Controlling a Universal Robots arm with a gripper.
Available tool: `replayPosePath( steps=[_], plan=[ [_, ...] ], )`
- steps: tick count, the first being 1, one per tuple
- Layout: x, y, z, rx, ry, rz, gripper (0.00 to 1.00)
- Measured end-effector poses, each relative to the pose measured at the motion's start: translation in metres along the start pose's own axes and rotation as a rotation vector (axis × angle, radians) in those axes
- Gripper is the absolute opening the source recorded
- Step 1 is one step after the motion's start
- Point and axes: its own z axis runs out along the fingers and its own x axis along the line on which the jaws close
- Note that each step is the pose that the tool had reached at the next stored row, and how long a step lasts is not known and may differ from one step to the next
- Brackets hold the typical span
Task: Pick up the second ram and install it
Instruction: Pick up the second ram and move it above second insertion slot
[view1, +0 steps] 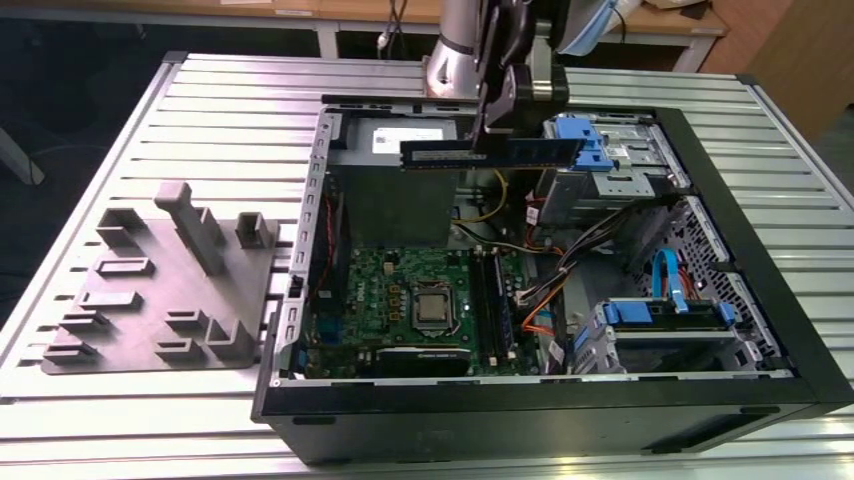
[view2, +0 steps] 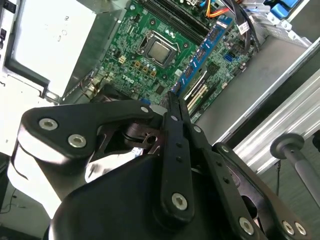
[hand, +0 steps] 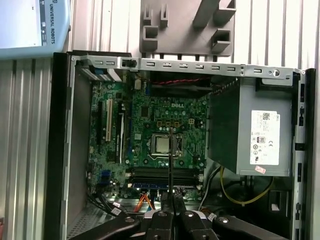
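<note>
– What sits nearest?
– The open computer case (view1: 534, 395) on the slatted surface (view1: 134, 425), with the green motherboard (view1: 400, 285) on its floor.
– And the second ram (view1: 491, 153)?
– It is held level in the air, well apart from the motherboard. The gripper (view1: 513, 140) is clamped on its top edge, and the grey power supply (view1: 394, 195) shows behind it at the far end.

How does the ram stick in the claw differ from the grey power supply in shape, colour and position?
Shape: the second ram is a thin flat stick; the power supply is a bulky box. Colour: the ram is dark blue-black; the power supply is grey with a white label. Position: the ram hangs level in the claw above the case; the power supply sits inside it. Both are rectangular.
</note>
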Motion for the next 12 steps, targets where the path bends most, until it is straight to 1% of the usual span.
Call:
replayPosePath(
  steps=[8,12],
  plan=[
    [0.0006,0.0008,0.0143,0.0001,-0.0001,0.000,0.09],
    [-0.0001,0.0028,0.0177,0.0000,0.0000,0.000,0.09]
  ],
)
